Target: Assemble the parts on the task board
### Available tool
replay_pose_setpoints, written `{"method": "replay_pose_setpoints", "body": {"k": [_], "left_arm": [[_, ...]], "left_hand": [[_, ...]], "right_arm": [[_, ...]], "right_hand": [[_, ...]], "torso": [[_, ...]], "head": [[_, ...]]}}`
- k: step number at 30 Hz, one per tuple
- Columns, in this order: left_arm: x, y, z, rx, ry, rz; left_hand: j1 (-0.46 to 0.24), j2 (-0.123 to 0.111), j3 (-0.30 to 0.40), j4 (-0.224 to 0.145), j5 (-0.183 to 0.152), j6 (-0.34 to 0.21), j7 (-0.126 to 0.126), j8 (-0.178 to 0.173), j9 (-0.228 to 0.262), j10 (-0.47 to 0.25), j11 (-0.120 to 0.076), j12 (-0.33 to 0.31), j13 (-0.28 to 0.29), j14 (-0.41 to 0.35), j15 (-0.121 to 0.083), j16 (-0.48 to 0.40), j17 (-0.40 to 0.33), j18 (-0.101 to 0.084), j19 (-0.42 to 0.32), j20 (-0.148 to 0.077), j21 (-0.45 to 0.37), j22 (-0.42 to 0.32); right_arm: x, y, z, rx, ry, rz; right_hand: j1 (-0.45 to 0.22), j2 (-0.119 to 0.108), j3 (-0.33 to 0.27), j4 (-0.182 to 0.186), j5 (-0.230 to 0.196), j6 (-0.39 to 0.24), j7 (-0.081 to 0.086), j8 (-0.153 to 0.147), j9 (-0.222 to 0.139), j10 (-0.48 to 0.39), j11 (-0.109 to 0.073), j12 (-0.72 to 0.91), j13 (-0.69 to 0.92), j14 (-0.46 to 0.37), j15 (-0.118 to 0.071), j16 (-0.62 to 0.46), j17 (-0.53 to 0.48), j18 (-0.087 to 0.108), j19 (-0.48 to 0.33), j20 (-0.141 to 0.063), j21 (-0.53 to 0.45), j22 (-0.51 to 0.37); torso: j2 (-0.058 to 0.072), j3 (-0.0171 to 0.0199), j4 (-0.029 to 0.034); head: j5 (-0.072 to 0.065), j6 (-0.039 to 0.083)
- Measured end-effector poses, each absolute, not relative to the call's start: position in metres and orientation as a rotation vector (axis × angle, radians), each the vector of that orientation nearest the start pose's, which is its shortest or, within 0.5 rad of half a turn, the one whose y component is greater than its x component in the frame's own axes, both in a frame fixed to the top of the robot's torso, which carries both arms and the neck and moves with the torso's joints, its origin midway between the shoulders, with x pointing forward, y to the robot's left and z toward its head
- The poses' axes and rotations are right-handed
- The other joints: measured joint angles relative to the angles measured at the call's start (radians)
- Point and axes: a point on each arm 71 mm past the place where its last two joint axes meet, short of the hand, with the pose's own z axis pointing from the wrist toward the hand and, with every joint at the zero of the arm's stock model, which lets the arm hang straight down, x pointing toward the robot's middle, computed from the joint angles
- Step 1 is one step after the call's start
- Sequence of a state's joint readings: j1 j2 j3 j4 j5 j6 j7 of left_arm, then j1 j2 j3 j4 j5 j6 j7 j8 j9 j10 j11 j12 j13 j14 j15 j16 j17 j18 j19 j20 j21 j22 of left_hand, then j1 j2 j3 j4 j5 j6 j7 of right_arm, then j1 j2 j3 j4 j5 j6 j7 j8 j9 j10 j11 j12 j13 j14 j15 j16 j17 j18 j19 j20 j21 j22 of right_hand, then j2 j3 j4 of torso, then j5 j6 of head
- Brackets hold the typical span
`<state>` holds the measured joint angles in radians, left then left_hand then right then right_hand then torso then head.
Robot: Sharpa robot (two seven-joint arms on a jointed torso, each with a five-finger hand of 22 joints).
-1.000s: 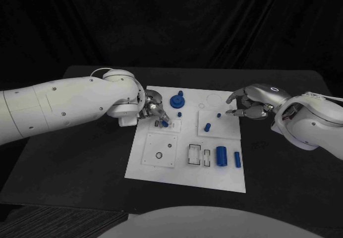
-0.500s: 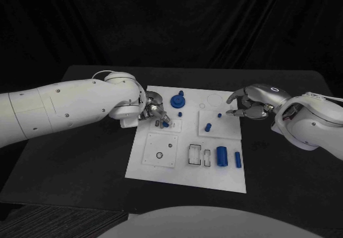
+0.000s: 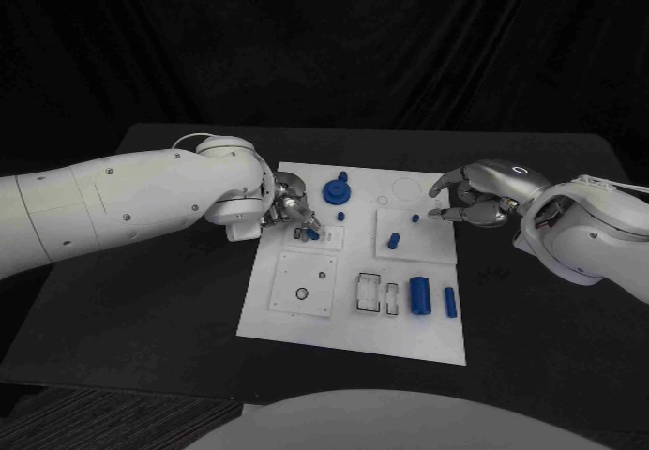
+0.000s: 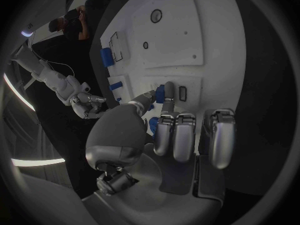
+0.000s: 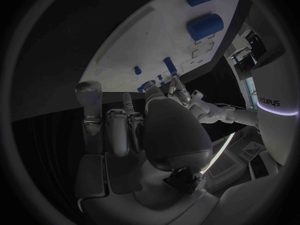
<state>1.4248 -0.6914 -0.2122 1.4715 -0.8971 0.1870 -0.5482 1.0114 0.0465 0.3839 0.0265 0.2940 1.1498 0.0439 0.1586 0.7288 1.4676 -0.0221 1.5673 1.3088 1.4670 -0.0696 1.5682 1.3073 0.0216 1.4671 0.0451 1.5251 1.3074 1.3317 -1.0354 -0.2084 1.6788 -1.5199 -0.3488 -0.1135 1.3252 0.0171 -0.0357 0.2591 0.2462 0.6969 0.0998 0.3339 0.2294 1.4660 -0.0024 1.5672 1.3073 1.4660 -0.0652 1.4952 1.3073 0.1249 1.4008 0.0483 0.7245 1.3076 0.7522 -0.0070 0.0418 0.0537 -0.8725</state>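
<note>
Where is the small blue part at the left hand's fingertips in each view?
Head view: blue part at the left hand fingertips, over the task board near its left edge.
Left wrist view: at the fingertips.
Right wrist view: too small to tell.
Shared landmark: large blue cylinder.

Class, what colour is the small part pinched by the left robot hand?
Blue; the small part shows best in the left wrist view.

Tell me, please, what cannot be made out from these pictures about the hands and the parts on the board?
- Head view: whether the small blue part is seated in the task board is hidden by the left hand.
- Left wrist view: that part is half covered by the fingers.
- Head view: whether the right hand pinches anything is too small to tell.
- Right wrist view: the palm hides its fingers partly.
</note>
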Motion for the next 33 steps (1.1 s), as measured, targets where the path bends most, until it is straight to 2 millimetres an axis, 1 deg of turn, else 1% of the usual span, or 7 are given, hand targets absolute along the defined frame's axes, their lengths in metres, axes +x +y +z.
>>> {"method": "replay_pose_setpoints", "body": {"k": [3,16,18,30,32,33], "left_arm": [[0.4946,0.1619,-0.1866,-0.096,2.403,-0.435],[0.4951,0.1621,-0.1889,-0.098,2.405,-0.442],[0.4951,0.1624,-0.1891,-0.099,2.405,-0.444],[0.4951,0.1629,-0.1899,-0.1,2.405,-0.451],[0.4952,0.163,-0.1899,-0.1,2.405,-0.451],[0.4952,0.163,-0.1899,-0.1,2.405,-0.451]], "left_hand": [[0.0,-0.001,0.0,0.0,0.0,-0.001,0.001,0.0,0.0,0.0,0.0,0.0,0.0,0.0,0.0,0.0,0.0,0.0,0.0,0.0,-0.002,0.0],[0.004,0.004,-0.001,0.001,-0.001,-0.003,0.003,0.0,0.002,0.0,0.0,0.0,0.0,0.0,0.0,0.0,0.0,0.0,0.0,0.0,-0.008,0.0],[0.004,0.004,-0.001,0.001,-0.006,-0.005,0.001,0.0,0.003,0.001,0.001,0.0,0.0,0.0,0.0,0.0,0.0,0.0,0.0,0.0,-0.008,0.0],[0.006,0.006,-0.001,0.001,-0.011,-0.008,0.001,-0.004,0.004,0.001,0.001,0.0,0.0,0.0,0.0,0.0,0.001,0.0,0.0,0.0,-0.012,0.0],[0.006,0.006,-0.001,0.001,-0.021,-0.008,0.001,-0.004,0.004,0.001,0.001,0.0,0.0,0.0,0.0,0.0,0.001,0.0,0.0,0.0,-0.012,0.0],[0.006,0.006,-0.001,0.001,-0.036,-0.008,0.001,-0.004,0.007,0.001,0.001,0.0,0.0,0.0,0.0,0.0,0.001,0.0,0.0,0.0,-0.012,0.0]], "right_arm": [[0.4515,-0.2483,-0.1715,-0.25,1.659,0.536],[0.4512,-0.2483,-0.1728,-0.25,1.664,0.536],[0.4512,-0.2485,-0.1728,-0.249,1.664,0.535],[0.4512,-0.2483,-0.1732,-0.249,1.666,0.535],[0.4512,-0.2484,-0.1732,-0.249,1.666,0.535],[0.4512,-0.2484,-0.1733,-0.249,1.666,0.534]], "right_hand": [[0.009,0.0,0.0,0.0,0.0,0.0,0.0,0.0,-0.001,0.0,0.0,0.0,0.0,0.0,0.0,0.0,0.0,0.0,0.0,0.0,0.0,0.0],[0.011,0.0,0.0,0.0,0.0,0.0,0.0,0.0,-0.001,0.0,0.0,0.0,0.001,0.0,0.0,-0.004,0.0,0.0,0.0,0.0,-0.005,0.0],[0.011,0.0,0.0,0.0,0.0,0.0,0.0,0.0,-0.001,0.0,0.0,0.0,0.001,0.0,0.0,-0.004,0.0,0.0,0.0,0.0,-0.005,0.0],[0.011,0.0,0.0,0.0,0.0,0.0,0.0,0.0,-0.001,0.0,0.0,0.0,0.0,0.0,0.0,-0.004,0.0,0.0,0.0,0.0,-0.004,0.0],[0.011,0.0,0.0,0.0,0.0,0.0,0.0,0.0,-0.001,0.0,0.0,0.0,0.0,0.0,0.0,-0.004,0.0,0.0,0.0,0.0,-0.004,0.0],[0.011,0.0,0.0,0.0,0.0,0.0,0.0,0.0,-0.001,0.0,0.0,0.0,0.0,0.0,0.0,-0.004,0.0,0.0,0.0,0.0,-0.005,0.0]], "torso": [[0.0,0.0,0.0],[0.0,0.0001,0.0],[0.0,0.0001,0.0001],[0.0,0.0,0.0],[0.0,0.0001,0.0],[0.0,0.0001,0.0]], "head": [[0.0,0.0],[0.0,0.0],[0.0,0.0],[0.002,0.0],[0.002,0.0],[0.002,0.0]]}}
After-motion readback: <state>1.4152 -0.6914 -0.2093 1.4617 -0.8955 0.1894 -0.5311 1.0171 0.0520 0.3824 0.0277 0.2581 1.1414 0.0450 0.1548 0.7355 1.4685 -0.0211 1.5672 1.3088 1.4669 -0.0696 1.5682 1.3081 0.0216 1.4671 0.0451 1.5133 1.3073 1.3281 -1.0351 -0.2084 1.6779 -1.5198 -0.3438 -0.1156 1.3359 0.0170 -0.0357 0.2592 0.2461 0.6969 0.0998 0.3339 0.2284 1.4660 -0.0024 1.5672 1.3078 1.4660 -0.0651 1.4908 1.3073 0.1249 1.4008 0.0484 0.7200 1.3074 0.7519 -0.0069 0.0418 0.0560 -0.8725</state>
